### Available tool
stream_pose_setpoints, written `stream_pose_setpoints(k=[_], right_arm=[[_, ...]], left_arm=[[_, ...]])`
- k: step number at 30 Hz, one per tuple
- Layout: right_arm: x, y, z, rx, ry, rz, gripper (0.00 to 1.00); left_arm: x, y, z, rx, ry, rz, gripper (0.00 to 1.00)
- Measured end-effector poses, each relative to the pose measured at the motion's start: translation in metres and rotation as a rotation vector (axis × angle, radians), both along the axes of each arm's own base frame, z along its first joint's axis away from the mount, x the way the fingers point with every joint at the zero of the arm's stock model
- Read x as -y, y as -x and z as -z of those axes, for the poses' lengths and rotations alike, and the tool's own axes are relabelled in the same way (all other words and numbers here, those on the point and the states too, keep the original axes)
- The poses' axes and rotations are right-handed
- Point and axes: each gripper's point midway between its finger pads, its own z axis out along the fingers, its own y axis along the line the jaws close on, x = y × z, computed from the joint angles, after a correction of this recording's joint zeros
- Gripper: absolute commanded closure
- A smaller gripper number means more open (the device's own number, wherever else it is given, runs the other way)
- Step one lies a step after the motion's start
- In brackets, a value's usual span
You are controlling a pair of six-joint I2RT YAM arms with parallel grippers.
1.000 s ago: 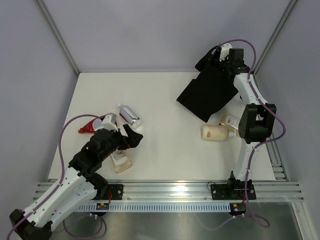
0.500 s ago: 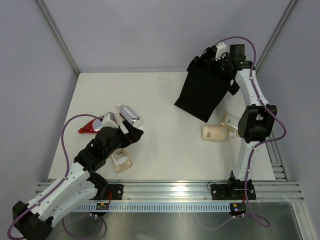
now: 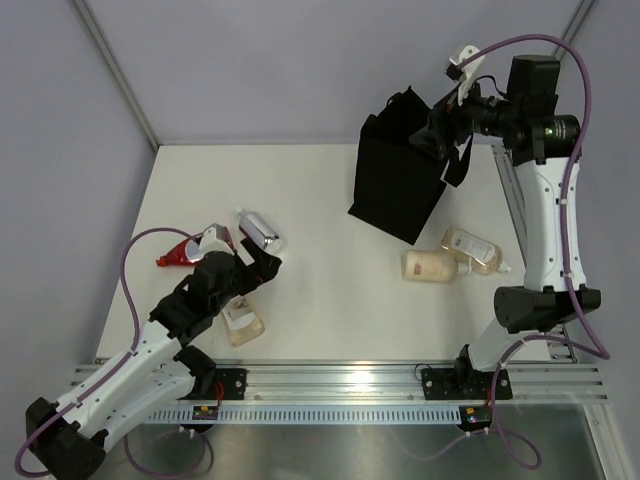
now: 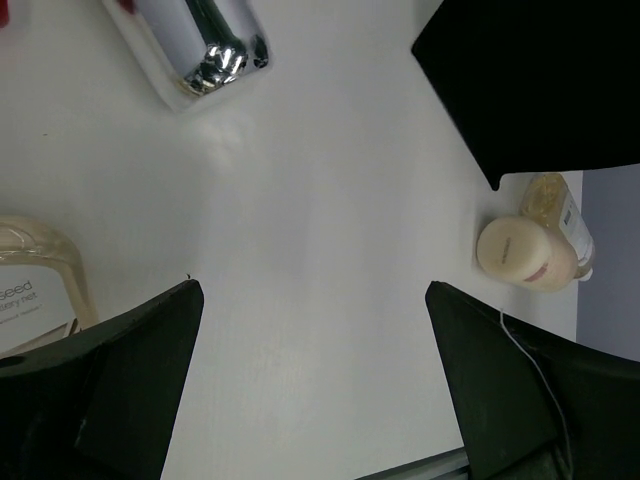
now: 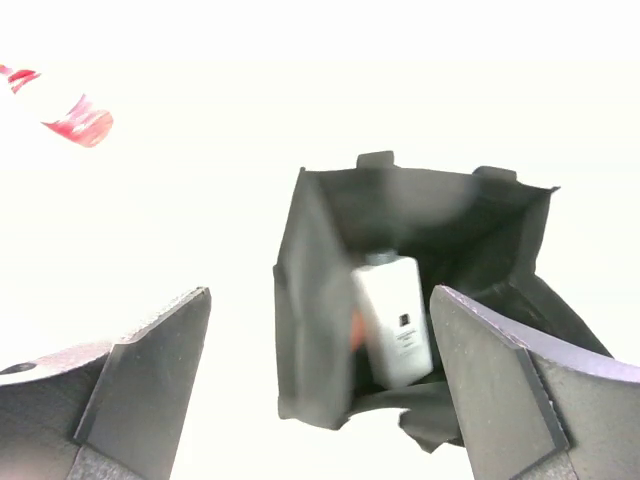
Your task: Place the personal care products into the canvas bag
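Beige bottle (image 3: 432, 265) lies beside the canvas bag (image 3: 395, 180); silver cylinder (image 3: 258, 229) apart.

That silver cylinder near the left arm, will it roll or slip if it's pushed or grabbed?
The silver cylinder lies on its side on the flat table, so a sideways push would probably roll it. Its shiny, mirror-like surface looks smooth, so it may slip when gripped. It looks rigid, unlikely to squash.
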Motion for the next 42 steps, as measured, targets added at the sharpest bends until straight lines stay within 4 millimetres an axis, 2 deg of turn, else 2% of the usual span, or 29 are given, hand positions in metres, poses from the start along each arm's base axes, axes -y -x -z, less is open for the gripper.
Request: stream_pose_setpoints(k=[2, 3, 5, 7, 10, 13, 14, 17, 18, 20, 21, 22, 24, 25, 26, 29, 31, 33, 35, 38, 40, 42], right_arm=[[-0.010, 0.019, -0.004, 0.011, 0.023, -0.016, 0.01], [-0.016, 0.024, 0.001, 0.004, 0.035, -0.016, 0.01], [-0.022, 0.028, 0.024, -0.040, 0.067, 0.008, 0.02], [-0.019, 0.020, 0.055, -0.093, 0.108, 0.070, 0.03], [0.001, -0.003, 0.099, -0.162, 0.191, 0.197, 0.03], [0.014, -0.024, 0.128, -0.197, 0.256, 0.271, 0.12], [0.015, -0.027, 0.134, -0.205, 0.268, 0.275, 0.24], [0.012, -0.030, 0.147, -0.233, 0.281, 0.250, 0.38], [0.007, -0.026, 0.150, -0.245, 0.278, 0.209, 0.39], [-0.007, -0.012, 0.152, -0.275, 0.246, 0.107, 0.39], [-0.015, -0.004, 0.151, -0.291, 0.225, 0.053, 0.35], [-0.022, 0.004, 0.149, -0.302, 0.200, 0.007, 0.29], [-0.031, 0.013, 0.143, -0.311, 0.162, -0.040, 0.08], [-0.033, 0.015, 0.138, -0.308, 0.144, -0.041, 0.02], [-0.033, 0.015, 0.133, -0.293, 0.132, -0.029, 0.00], [-0.028, 0.015, 0.111, -0.217, 0.112, 0.029, 0.01], [-0.022, 0.021, 0.089, -0.149, 0.089, 0.065, 0.01], [-0.019, 0.032, 0.067, -0.084, 0.063, 0.078, 0.00], [-0.017, 0.053, 0.047, -0.025, 0.034, 0.058, 0.00], [-0.019, 0.087, 0.036, 0.013, 0.003, 0.001, 0.01], [-0.023, 0.112, 0.041, 0.014, -0.017, -0.046, 0.00], [-0.026, 0.128, 0.054, -0.010, -0.028, -0.078, 0.00]], left_arm=[[-0.004, -0.002, 0.002, -0.011, -0.008, -0.026, 0.01], [-0.005, -0.003, 0.003, -0.024, -0.019, -0.038, 0.01], [-0.008, -0.007, 0.006, -0.050, -0.043, -0.057, 0.01], [-0.009, -0.013, 0.007, -0.087, -0.072, -0.072, 0.01], [-0.009, -0.030, 0.000, -0.121, -0.104, -0.090, 0.01], [-0.009, -0.052, -0.006, -0.145, -0.124, -0.106, 0.01], [-0.010, -0.056, -0.005, -0.151, -0.131, -0.108, 0.01], [-0.013, -0.062, 0.004, -0.187, -0.147, -0.107, 0.01], [-0.015, -0.062, 0.008, -0.200, -0.154, -0.107, 0.01], [-0.018, -0.063, 0.015, -0.225, -0.163, -0.106, 0.01], [-0.019, -0.065, 0.017, -0.234, -0.165, -0.109, 0.01], [-0.021, -0.066, 0.020, -0.243, -0.168, -0.115, 0.01], [-0.026, -0.070, 0.026, -0.276, -0.179, -0.133, 0.01], [-0.027, -0.074, 0.027, -0.289, -0.183, -0.139, 0.01], [-0.028, -0.077, 0.030, -0.306, -0.191, -0.147, 0.01], [-0.030, -0.090, 0.041, -0.370, -0.222, -0.164, 0.01], [-0.028, -0.101, 0.048, -0.400, -0.243, -0.165, 0.01], [-0.028, -0.112, 0.055, -0.422, -0.264, -0.161, 0.01], [-0.027, -0.120, 0.063, -0.449, -0.283, -0.157, 0.01], [-0.032, -0.133, 0.075, -0.490, -0.307, -0.165, 0.01], [-0.036, -0.139, 0.082, -0.519, -0.320, -0.176, 0.01], [-0.037, -0.145, 0.090, -0.547, -0.333, -0.176, 0.01]])
